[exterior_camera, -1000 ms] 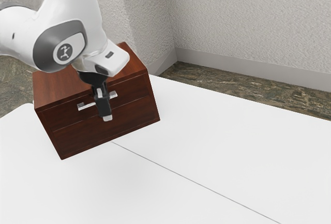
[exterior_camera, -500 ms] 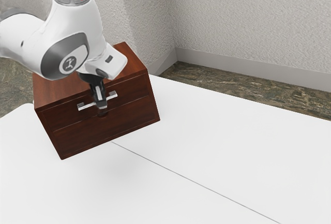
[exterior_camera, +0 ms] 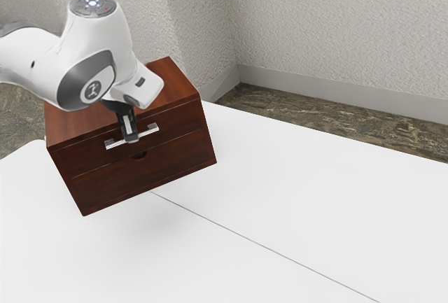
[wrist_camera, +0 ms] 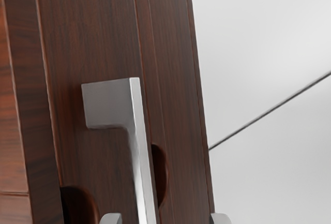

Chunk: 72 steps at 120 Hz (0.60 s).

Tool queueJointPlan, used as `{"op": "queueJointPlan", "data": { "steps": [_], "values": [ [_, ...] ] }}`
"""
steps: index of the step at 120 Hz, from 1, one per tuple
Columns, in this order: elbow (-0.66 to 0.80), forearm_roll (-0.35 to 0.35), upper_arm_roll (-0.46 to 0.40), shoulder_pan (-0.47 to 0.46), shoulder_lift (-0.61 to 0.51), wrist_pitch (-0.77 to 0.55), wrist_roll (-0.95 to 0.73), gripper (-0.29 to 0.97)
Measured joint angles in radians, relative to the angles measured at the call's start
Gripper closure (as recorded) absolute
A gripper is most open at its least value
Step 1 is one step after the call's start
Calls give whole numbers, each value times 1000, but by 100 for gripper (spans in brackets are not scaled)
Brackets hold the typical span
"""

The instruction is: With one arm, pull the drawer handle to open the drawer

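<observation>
White worktop (exterior_camera: 301,198) with a thin dark seam (exterior_camera: 266,245) carries the wooden cabinet (exterior_camera: 168,161), textured walls behind it. On the cabinet's front, open jaws straddle the drawer handle (exterior_camera: 113,143).

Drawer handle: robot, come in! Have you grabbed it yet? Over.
Gripper open, astride the drawer handle, not clamped. Drawer looks shut. Nothing in the way of the pull. Over.

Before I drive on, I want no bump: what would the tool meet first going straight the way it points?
Most likely the wooden drawer front, since the handle seems to lie in the open gap of the tool. How much depth remains is unclear.
</observation>
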State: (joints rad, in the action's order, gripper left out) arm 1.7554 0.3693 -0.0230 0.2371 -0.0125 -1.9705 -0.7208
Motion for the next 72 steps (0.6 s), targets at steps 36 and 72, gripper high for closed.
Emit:
{"op": "queueJointPlan", "data": {
  "steps": [36,72],
  "values": [
    [2,-4,0,20,32,-22,-27,53],
    [69,-58,13,6,-13,-30,-40,67]
  ]
}}
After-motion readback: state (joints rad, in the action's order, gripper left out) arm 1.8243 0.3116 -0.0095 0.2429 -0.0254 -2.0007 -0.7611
